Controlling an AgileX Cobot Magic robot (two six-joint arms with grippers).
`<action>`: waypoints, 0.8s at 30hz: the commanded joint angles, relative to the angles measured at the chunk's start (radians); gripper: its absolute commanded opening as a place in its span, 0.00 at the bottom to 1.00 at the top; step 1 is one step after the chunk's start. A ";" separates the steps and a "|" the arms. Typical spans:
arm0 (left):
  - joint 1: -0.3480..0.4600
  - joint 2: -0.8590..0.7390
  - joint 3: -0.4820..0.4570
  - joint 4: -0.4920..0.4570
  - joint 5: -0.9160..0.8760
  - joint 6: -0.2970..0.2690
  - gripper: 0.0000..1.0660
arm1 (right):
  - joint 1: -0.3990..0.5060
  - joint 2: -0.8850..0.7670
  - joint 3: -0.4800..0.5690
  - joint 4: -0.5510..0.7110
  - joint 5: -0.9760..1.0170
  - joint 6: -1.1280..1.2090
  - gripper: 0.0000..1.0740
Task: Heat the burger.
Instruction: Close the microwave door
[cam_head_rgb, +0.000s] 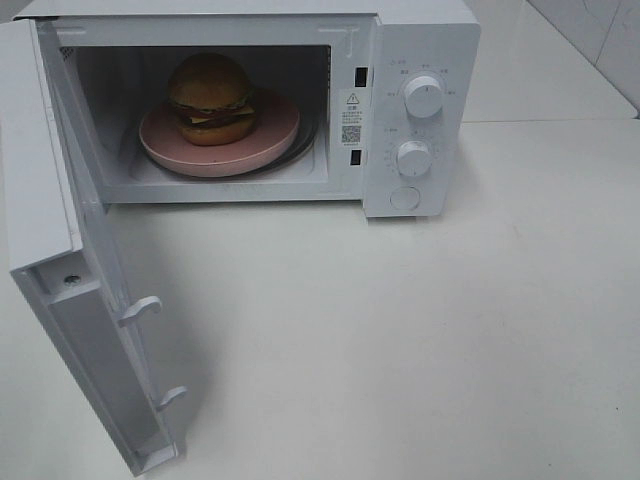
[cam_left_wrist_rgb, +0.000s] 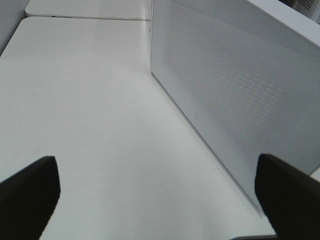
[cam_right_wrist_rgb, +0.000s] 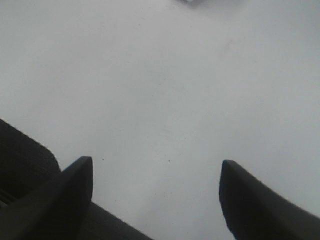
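The glossy golden-brown burger (cam_head_rgb: 210, 95) with a dark patty and yellow cheese sits on a round pink plate (cam_head_rgb: 165, 143), and both are inside the white microwave oven (cam_head_rgb: 420, 30), in the middle of its cavity. The white microwave door (cam_head_rgb: 40, 180) stands wide open, swung to the left of the high view, with its two latch hooks pointing outward. On the control panel there are two round white knobs, the upper knob (cam_head_rgb: 423, 97) and the lower knob (cam_head_rgb: 413, 158). The microwave rests on a plain white desk (cam_head_rgb: 400, 340).

The left end effector (cam_left_wrist_rgb: 155, 165) has its dark jaws spread wide and holds nothing – it hangs over the desk, near a white perforated panel (cam_left_wrist_rgb: 240, 90). The right end effector (cam_right_wrist_rgb: 156, 162) is also open and empty, above bare desk surface.
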 joint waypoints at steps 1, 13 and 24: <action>0.004 -0.018 0.003 -0.001 -0.013 -0.007 0.92 | -0.085 -0.045 0.031 0.013 0.008 0.011 0.64; 0.004 -0.018 0.003 -0.002 -0.013 -0.007 0.92 | -0.361 -0.252 0.134 0.123 -0.081 -0.014 0.64; 0.004 -0.018 0.003 -0.003 -0.013 -0.007 0.92 | -0.535 -0.463 0.134 0.152 -0.082 -0.039 0.64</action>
